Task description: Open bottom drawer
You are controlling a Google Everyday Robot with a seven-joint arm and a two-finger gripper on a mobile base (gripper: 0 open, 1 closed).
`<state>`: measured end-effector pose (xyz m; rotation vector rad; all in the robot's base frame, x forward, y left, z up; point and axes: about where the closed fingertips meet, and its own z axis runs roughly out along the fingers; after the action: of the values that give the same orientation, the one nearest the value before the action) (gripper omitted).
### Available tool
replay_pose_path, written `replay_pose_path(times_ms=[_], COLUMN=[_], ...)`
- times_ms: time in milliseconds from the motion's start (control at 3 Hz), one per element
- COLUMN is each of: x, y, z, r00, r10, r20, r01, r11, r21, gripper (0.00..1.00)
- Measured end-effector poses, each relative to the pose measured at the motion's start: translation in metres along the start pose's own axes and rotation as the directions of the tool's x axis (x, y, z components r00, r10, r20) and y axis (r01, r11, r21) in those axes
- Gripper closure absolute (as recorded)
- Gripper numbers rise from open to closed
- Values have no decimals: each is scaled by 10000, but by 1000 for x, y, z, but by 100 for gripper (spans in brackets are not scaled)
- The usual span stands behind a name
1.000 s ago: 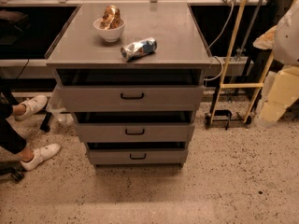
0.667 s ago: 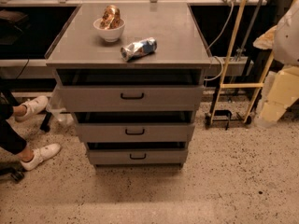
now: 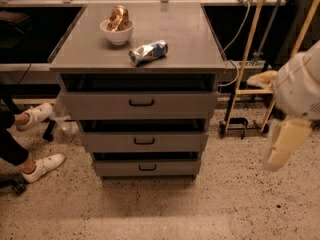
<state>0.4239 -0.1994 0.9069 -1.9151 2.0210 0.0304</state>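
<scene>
Single high view, angled down at cabinet [image 3: 190, 39] front, mid-distance, end effector [image 3: 282, 144] at right edge.

A grey cabinet top [image 3: 190, 39] carries a white bowl [image 3: 117, 32] with a golden-brown item inside, toward its back left. A crumpled silver-and-blue can [image 3: 148, 52] lies on its side just in front and to the right of the bowl. On the speckled floor [image 3: 240, 204] below, two white shoes [image 3: 42, 165] rest at left. The robot's gripper [image 3: 281, 146] hangs at the right edge, above the floor, well apart from the cabinet top.
</scene>
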Motion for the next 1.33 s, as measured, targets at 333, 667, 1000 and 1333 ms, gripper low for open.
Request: replay_pose_path(times_ms=[333, 667, 1000, 1333], x=[8, 18, 35, 49], y=[29, 69, 127, 171], z=[87, 213, 343, 445], r00=[9968, 9951, 9987, 9999], r10=[-538, -603, -392, -105], r20=[597, 788, 336, -8], r01=[567, 725, 473, 95], r11=[9972, 9842, 9545, 9321], r21=[-484, -1614, -2945, -3621], gripper=[0, 0, 0, 0])
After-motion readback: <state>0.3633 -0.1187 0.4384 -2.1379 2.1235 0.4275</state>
